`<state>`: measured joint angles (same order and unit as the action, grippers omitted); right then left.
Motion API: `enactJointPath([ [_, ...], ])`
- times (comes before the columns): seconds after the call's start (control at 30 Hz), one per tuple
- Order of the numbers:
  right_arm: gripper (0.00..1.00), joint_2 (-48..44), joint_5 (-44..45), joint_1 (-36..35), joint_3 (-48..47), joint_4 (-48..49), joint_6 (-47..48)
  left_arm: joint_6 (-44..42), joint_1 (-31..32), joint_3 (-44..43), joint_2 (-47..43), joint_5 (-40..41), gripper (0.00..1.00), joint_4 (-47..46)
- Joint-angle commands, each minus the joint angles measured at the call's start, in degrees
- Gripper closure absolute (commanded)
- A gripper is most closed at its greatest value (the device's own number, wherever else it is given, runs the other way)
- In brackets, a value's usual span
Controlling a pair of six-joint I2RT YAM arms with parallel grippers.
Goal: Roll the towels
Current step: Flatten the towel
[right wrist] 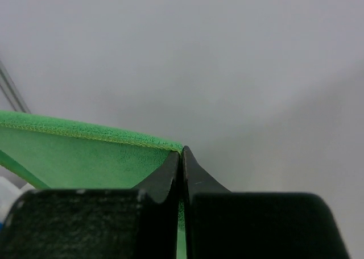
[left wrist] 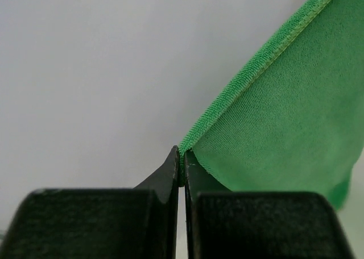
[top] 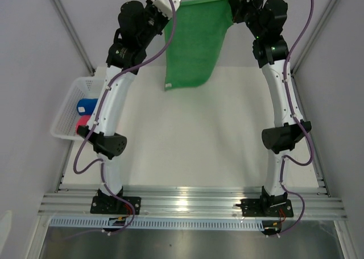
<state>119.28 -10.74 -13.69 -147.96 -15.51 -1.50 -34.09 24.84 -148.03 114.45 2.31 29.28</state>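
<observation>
Green towel (top: 196,43) is hanging spread above the table's (top: 199,145) far edge. We are pinching its top corners, our left gripper (left wrist: 182,163) clamping the left corner and our right gripper (right wrist: 182,157) the right. Blue towel (top: 87,106) and pink towel (top: 83,122) are lying in the basket (top: 63,114) at left.

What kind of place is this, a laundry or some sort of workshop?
Probably a robotics test bench: a left arm and right arm bolted to an aluminium rail, a white table boxed in by plain grey panels, one green towel held up between the arms.
</observation>
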Motion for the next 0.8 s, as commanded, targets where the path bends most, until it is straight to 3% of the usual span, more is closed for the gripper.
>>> enactJointPath([
  [0.0, 1.0, -1.51, 10.04, 2.27, -3.3, 7.34, 6.41, -3.62, -2.87, -2.97, -2.83, 5.79, 0.99, -5.55],
  [0.07, 1.0, -2.12, 9.52, 2.09, -2.6, 4.97, 9.4, -3.53, -2.96, -1.83, -3.01, 4.91, 0.99, -4.5],
  [0.2, 1.0, -9.4, 3.2, 1.3, 11.6, 3.64, 14.5, -3.97, -2.96, 4.84, -5.63, 0.52, 0.99, -0.55],
  [0.3, 1.0, -20.12, -0.41, -0.63, 40.09, 7.68, 19.85, -3.79, -2.96, 16.39, -9.4, -5.18, 0.99, 5.95],
  [0.37, 1.0, -27.74, -2.78, -3.0, 50.35, 8.48, 23.36, -5.63, -2.96, 21.18, -12.4, -9.5, 0.99, 10.35],
  [0.4, 1.0, -30.05, -3.66, -3.7, 55.01, 7.69, 23.82, -6.34, -3.04, 29.2, -15.63, -10.3, 0.99, 11.23],
  [0.47, 1.0, -35.93, -6.2, -6.25, 66.8, 5.94, 23.65, -8.53, -3.13, 34.8, -18.99, -12.32, 0.99, 14.03],
  [0.5, 1.0, -37.7, -6.66, -8.35, 73.71, 3.93, 23.47, -9.24, -3.13, 43.26, -22.48, -13.89, 1.0, 14.92],
  [0.57, 1.0, -42.26, -6.75, -10.81, 79.9, 1.89, 22.34, -11.34, -3.13, 49.29, -25.76, -15.56, 0.99, 17.64],
  [0.6, 1.0, -43.42, -6.75, -12.05, 82.72, 0.41, 21.37, -11.96, -2.96, 58.55, -27.43, -16.27, 0.99, 18.27],
  [0.77, 1.0, -46.77, -7.45, -20.47, 96.87, 1.27, 13.73, -11.71, -2.25, 80.13, -36.22, -18.73, 0.99, 19.94],
])
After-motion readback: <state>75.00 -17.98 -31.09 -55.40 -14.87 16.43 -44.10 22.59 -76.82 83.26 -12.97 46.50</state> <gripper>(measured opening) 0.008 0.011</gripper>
